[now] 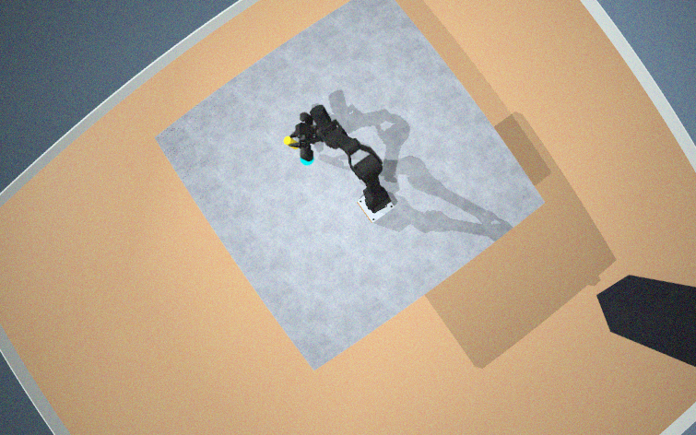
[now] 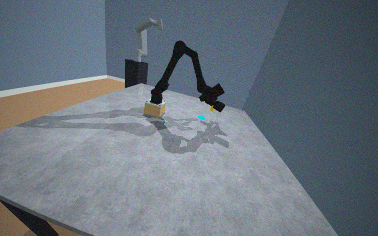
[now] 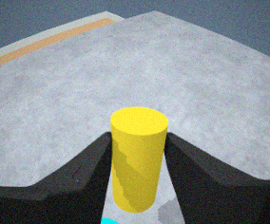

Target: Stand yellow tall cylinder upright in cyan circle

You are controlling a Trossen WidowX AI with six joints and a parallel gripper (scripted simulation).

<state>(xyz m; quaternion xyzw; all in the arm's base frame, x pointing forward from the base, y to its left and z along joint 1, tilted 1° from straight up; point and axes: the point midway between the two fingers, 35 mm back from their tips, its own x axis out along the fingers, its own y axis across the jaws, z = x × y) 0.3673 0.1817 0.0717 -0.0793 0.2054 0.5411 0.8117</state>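
Note:
The yellow tall cylinder (image 1: 287,140) (image 2: 212,108) (image 3: 137,166) is held off the table. In the wrist view its round end faces up between the fingers; its exact tilt is hard to tell, as the arm hides part of it in the top and exterior views. My gripper (image 3: 138,139) is shut on the cylinder, one finger on each side. The cyan circle (image 1: 307,161) (image 2: 201,117) lies flat on the table, partly under the arm in the top view. Only its edge (image 3: 110,221) shows at the bottom of the wrist view. The cylinder is beside the circle, not over it.
The grey table (image 1: 307,302) (image 2: 154,181) carries the arm's base block (image 2: 154,109). The nearest table corner (image 1: 159,137) is left of the gripper in the top view. A pale second arm (image 2: 143,41) stands on a dark pedestal (image 2: 135,73) beyond the table.

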